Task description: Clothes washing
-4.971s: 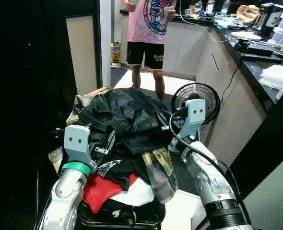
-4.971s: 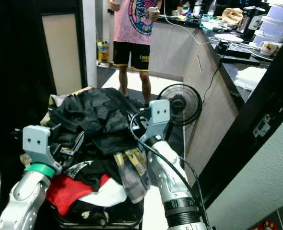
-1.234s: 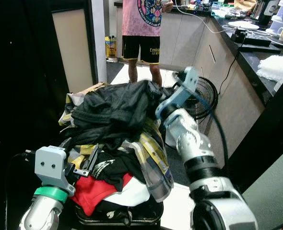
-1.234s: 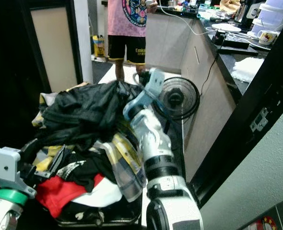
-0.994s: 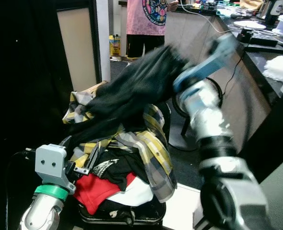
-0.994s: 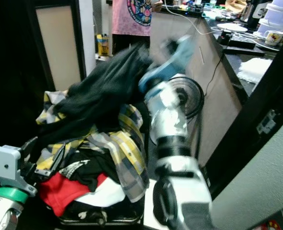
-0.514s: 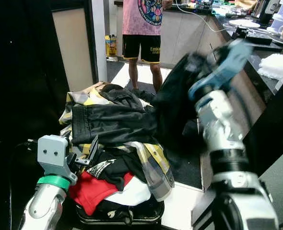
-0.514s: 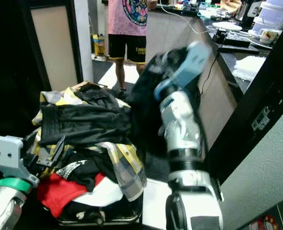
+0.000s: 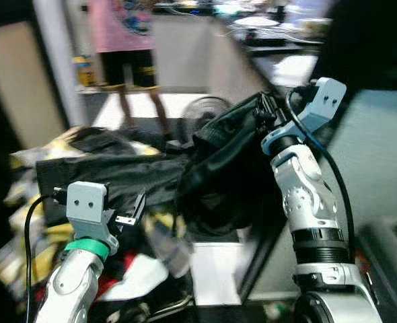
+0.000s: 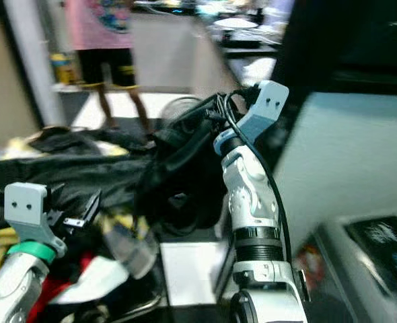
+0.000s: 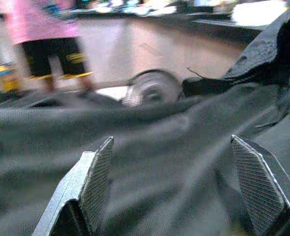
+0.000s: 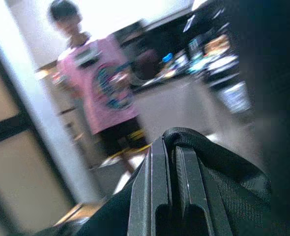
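A black garment [image 9: 220,168] hangs in a bunch from my right gripper [image 9: 260,113], which is raised at chest height and shut on its upper fold. In the right wrist view the two fingers [image 12: 160,196] lie pressed together with black cloth [image 12: 223,182] wrapped around them. One end of the garment still trails onto the laundry pile [image 9: 84,171] at the left. My left gripper [image 11: 174,187] is open, hovering just over dark cloth [image 11: 150,147] on that pile with nothing between its fingers.
A person in a pink shirt [image 9: 126,33] stands at the far side by the counter. A floor fan [image 9: 205,110] stands behind the pile. A dark panel and a pale wall [image 9: 373,134] are close on the right. The head views are blurred.
The whole picture has swung, so the camera turned right. My right gripper has carried the black garment off the pile toward the right; the left gripper stays low over the pile.
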Controlling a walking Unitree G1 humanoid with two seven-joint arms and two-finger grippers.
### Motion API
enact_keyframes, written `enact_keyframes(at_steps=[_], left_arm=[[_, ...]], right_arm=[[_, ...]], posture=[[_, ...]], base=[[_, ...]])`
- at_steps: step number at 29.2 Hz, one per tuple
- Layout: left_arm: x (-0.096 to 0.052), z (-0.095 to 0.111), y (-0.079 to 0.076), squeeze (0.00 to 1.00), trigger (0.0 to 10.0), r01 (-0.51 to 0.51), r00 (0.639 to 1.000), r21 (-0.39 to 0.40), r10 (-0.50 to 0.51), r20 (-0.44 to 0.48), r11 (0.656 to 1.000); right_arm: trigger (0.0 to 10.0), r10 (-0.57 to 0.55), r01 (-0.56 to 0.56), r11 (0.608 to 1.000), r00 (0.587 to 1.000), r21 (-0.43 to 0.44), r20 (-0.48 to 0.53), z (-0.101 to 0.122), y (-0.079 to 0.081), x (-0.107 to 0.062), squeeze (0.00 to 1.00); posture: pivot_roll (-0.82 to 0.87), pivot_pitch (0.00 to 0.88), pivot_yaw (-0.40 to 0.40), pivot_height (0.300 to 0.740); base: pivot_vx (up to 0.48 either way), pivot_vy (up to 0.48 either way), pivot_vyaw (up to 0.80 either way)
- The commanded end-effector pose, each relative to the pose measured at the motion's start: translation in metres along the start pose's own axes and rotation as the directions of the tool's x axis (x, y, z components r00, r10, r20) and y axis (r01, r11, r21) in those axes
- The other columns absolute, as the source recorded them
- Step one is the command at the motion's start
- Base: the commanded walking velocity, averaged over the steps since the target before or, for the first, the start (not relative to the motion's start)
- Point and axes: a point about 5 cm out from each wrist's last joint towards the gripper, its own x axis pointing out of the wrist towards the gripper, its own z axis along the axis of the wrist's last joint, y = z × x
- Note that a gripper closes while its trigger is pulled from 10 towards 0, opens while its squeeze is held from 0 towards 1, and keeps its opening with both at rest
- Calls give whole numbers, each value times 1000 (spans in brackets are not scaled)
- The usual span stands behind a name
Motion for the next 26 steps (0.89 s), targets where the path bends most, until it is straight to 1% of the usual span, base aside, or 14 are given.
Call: enact_keyframes(at_steps=[1, 18, 26], left_arm=[[0, -3, 3, 0, 10000, -10, 1000, 28, 11, -14, 1000], [2, 2, 1, 0, 10000, 15, 1000, 37, -14, -14, 999], [4, 4, 0, 0, 10000, 16, 1000, 28, -16, -15, 999]], right_arm=[[10000, -7, 7, 1000, 1000, -10, 28, 6, -1, -1, 0], [10000, -33, 34, 999, 998, -19, 51, 14, -6, 1, 0], [10000, -50, 52, 998, 997, -20, 61, 15, -8, 3, 0]], posture=[[79, 0, 22, 740], [87, 0, 25, 740], [90, 0, 28, 740]], base=[[0, 0, -800], [0, 0, -800], [0, 0, -800]])
